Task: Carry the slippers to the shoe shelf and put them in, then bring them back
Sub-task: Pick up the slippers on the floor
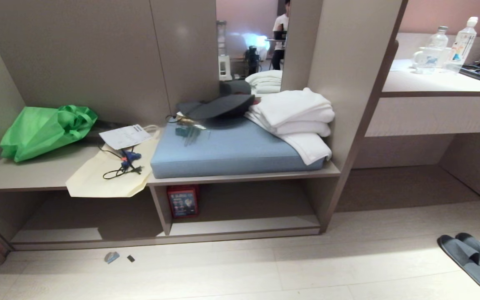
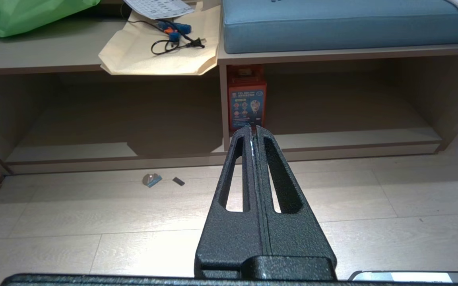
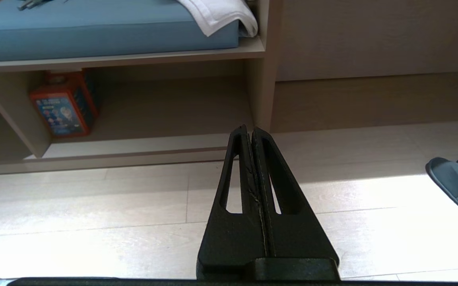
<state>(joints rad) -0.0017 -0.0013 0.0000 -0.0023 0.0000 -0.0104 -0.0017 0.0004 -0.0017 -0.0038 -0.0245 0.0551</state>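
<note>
Above pale floor, left gripper and right gripper level, fingers pressed together, empty.

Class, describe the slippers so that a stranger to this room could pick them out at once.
Start at the long desk top on the right and drop to the pale wood floor before it. The slippers lie there side by side, grey-blue, the only footwear in view.

Printed labels on red box in shoe shelf, sheet of paper on worktop, bottle: all illegible, nothing readable.
</note>
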